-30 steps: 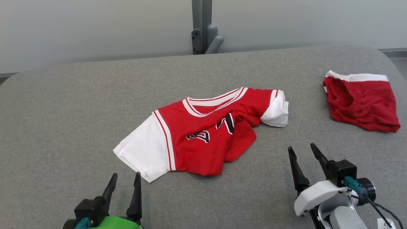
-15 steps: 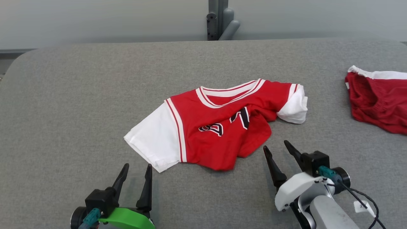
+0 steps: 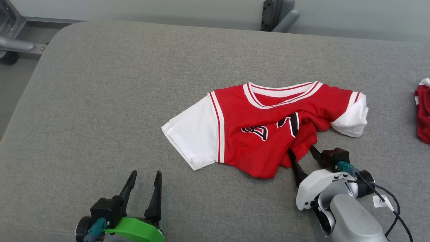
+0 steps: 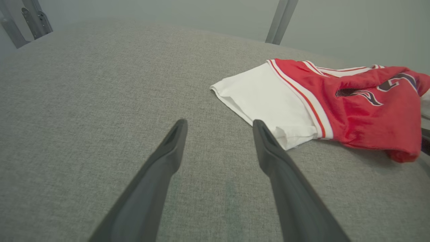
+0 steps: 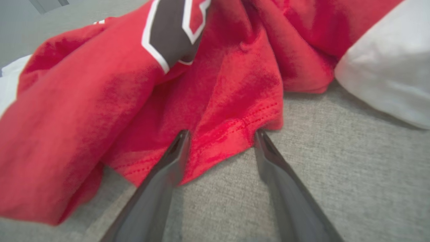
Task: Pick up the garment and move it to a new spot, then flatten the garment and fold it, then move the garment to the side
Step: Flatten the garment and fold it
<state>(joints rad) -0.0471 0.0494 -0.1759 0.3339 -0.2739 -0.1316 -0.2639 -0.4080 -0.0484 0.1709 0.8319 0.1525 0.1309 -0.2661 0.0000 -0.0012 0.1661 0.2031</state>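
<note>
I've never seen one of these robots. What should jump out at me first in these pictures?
A crumpled red and white jersey lies in the middle of the grey padded table. The right arm reaches in from the lower right, its jaws open with the jersey's near hem between them. At the far right edge peeks another red garment.

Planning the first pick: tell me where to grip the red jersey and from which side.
Probably grip the rumpled red hem at the near right corner of the jersey, coming in low from the robot's side. That edge lies exposed and bunched toward the robot on the grey table, and the open right gripper straddles it.
</note>
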